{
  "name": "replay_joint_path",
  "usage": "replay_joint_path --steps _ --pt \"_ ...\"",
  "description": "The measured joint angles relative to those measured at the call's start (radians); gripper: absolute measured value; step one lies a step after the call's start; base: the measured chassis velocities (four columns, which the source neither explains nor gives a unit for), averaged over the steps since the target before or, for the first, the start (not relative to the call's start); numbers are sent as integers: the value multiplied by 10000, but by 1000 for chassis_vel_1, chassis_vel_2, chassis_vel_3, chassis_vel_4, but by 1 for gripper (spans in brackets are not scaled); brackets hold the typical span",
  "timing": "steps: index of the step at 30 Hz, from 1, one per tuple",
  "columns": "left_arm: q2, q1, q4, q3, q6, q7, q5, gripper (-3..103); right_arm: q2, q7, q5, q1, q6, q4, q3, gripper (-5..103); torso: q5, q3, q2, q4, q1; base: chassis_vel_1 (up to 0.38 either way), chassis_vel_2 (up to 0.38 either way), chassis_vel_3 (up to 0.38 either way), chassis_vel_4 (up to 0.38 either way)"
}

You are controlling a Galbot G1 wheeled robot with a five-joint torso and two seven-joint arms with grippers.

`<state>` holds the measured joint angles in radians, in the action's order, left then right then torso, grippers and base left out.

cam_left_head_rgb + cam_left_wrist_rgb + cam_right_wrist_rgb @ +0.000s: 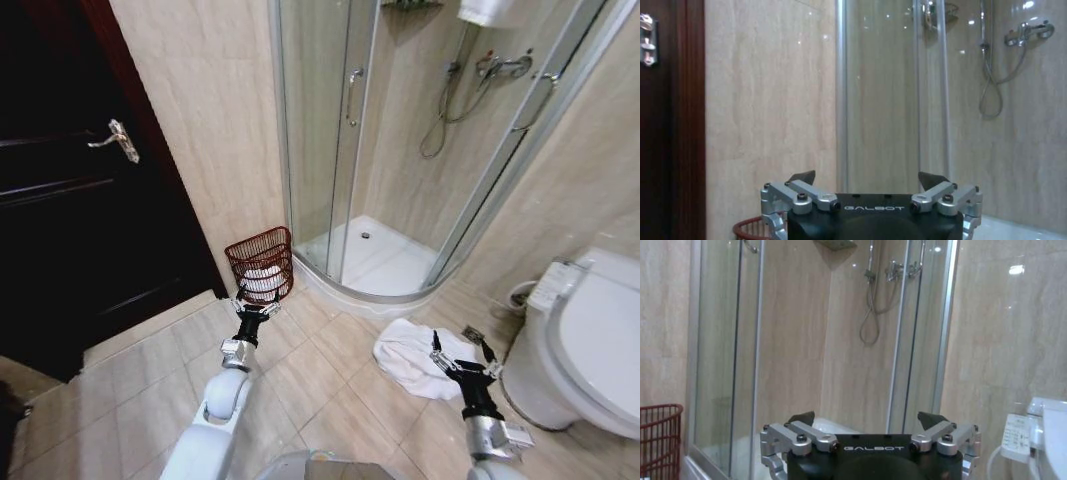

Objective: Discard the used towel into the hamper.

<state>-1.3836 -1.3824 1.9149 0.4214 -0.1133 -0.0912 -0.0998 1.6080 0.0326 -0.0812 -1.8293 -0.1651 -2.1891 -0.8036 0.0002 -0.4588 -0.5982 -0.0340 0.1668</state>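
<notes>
My right hand (463, 352) sits low at lower right of the head view, fingers spread wide with nothing between them, right over the near edge of the towel (415, 357). My left hand (256, 303) is at centre-left, equally open and empty, just short of the hamper (261, 262); from its wrist I catch the hamper's red rim (750, 228) at the bottom edge.

The towel lies crumpled on the floor tiles (330, 380) between the shower tray (375, 262) and the toilet (590, 350). It looks soft and light, likely to sag and trail, so I judge a raised fold near the middle is the place to pinch. Its heap runs roughly left to right in the frame, with no clear end.

The hamper stands upright by the wall, mouth up, with something white already inside.
</notes>
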Motion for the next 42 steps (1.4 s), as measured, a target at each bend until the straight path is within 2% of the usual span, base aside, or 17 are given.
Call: replay_joint_path --steps 20,38,41,42 --pt "81 57 -40 -24 34 8 -40 100 0 -172 -3 -25 157 -133 -6 100 -2 -2 1 -3 4 -17 2 22 1" --pt "164 -36 -58 6 -81 22 -165 100 0 -209 108 15 134 -48 4 100 5 -2 1 -1 4 -202 -187 196 188" --pt "165 -29 -73 -27 -80 27 -169 100 0 -209 111 7 133 -22 -10 100 -4 -3 1 -2 5 -162 -169 144 132" --pt "158 -10 -92 -37 -80 29 -169 100 0 -211 111 14 132 10 -12 100 5 -2 1 -2 4 -71 -128 105 115"
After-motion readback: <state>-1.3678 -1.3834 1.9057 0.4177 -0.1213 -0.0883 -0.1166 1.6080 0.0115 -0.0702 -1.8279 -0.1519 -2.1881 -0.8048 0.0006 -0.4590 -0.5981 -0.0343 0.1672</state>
